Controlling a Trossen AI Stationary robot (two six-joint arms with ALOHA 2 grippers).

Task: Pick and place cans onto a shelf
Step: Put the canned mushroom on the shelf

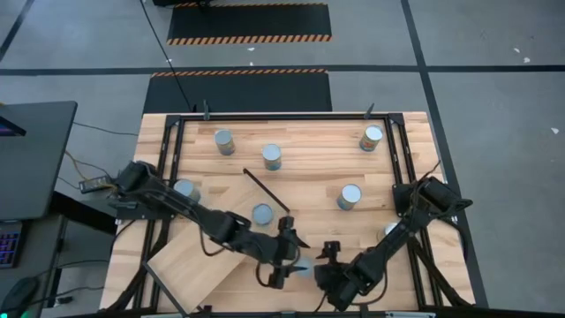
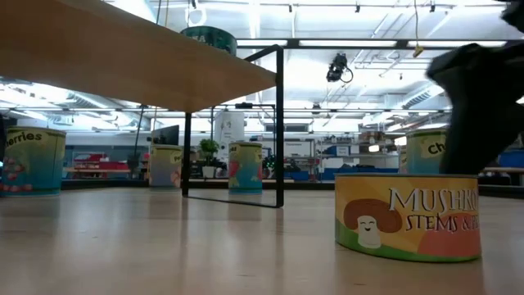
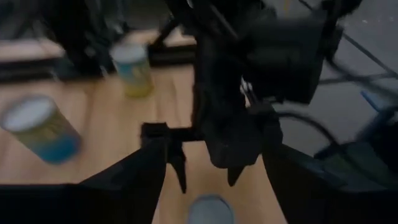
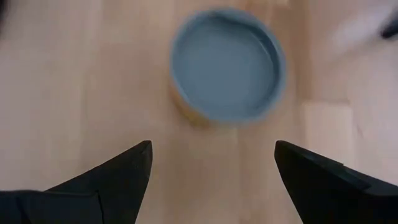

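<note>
The mushroom can (image 2: pixel 408 216) stands nearest on the tabletop (image 1: pixel 309 190), at its front edge. Left gripper (image 1: pixel 289 262) just left of it, fingers spread, empty; right gripper (image 1: pixel 323 262) just right — fingers (image 4: pixel 112 180) wide, empty. The shelf (image 1: pixel 199 243) lies tilted at front left — other cans (image 1: pixel 271 156) scattered behind.

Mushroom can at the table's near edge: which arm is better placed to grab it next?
Probably the right: its open hand hangs just right of the can, fingers spread wider than it. The left hand sits beside it.
</note>
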